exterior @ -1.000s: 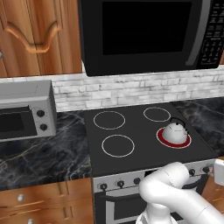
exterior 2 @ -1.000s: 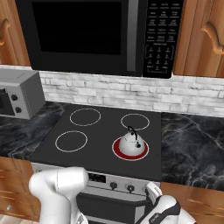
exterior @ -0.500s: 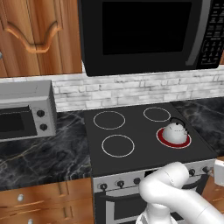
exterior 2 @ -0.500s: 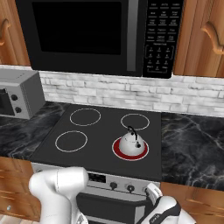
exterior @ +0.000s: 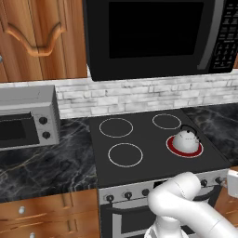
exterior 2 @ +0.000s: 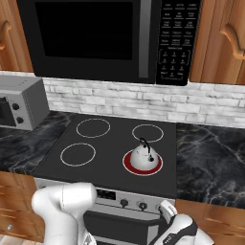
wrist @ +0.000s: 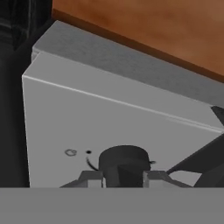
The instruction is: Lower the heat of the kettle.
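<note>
here the small white-grey dome-shaped kettle (exterior: 185,139) (exterior 2: 144,154) with its thin black arched handle stands upright on the front right burner of the black glass stovetop (exterior: 148,144) (exterior 2: 103,148). that burner glows as a red ring (exterior: 184,148) (exterior 2: 142,164) around the kettle's base, while the other three burners show only thin white rings. in the hand view the jaws (wrist: 124,177) sit close on either side of a dark round stove knob (wrist: 124,162) on the pale grey front panel of the stove (wrist: 109,131). the grey fingertips (wrist: 92,177) lie just beside the knob on both sides, but whether they press on it i cannot tell. small dark marks are printed on the panel just beside the knob. in the right base view the white hand reaches low at the front edge of the stove, at the rightmost of the dark knobs (exterior 2: 133,204) on the panel.

a black microwave oven (exterior: 158,37) (exterior 2: 110,38) hangs above the stove against a white brick backsplash (exterior: 139,95) (exterior 2: 143,98). a grey toaster oven (exterior: 28,116) (exterior 2: 19,103) rests on the dark marble bench (exterior: 46,162) (exterior 2: 210,162) left of the stove, well apart from the kettle. brown wooden cabinet doors (exterior: 37,39) (exterior 2: 225,40) flank the microwave.
</note>
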### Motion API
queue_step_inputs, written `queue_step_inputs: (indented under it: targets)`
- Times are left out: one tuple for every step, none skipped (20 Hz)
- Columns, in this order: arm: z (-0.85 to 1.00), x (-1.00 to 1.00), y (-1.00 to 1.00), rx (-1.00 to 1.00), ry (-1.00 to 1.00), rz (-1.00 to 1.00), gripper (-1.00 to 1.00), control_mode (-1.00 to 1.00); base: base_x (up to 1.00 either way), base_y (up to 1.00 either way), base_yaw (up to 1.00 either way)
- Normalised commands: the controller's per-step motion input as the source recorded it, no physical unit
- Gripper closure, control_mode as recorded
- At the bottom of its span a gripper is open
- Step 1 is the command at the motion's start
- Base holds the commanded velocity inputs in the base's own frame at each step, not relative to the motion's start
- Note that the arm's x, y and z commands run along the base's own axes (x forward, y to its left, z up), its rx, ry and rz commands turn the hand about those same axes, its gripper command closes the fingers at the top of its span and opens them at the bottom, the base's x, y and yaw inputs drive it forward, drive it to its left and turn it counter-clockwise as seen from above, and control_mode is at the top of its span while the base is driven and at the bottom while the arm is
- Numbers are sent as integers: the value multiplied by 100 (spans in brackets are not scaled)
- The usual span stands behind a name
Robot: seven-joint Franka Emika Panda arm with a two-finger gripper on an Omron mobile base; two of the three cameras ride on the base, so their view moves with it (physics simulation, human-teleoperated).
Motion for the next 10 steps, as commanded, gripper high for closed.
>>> queue_step_inputs:
  targets:
    - [0, 3, 19, 5, 2, 0, 100, -100, 0, 0, 0]
    - [0, 3, 15, 8, 3, 0, 100, -100, 0, 0, 0]
    - [0, 2, 12, 11, 3, 0, 100, -100, 0, 0, 0]
    - [0, 0, 3, 13, 1, 0, 100, -100, 0, 0, 0]
    - [0, 0, 2, 17, 0, 0, 100, -100, 0, 0, 0]
    - [0, 0, 0, 19, 0, 0, 100, -100, 0, 0, 0]
    - [0, 0, 0, 21, 0, 0, 100, -100, 0, 0, 0]
    - [0, 0, 0, 23, 0, 0, 100, -100, 0, 0, 0]
    - [0, 0, 0, 25, 0, 0, 100, -100, 0, 0, 0]
    - [0, 0, 0, 26, 0, 0, 100, -100, 0, 0, 0]
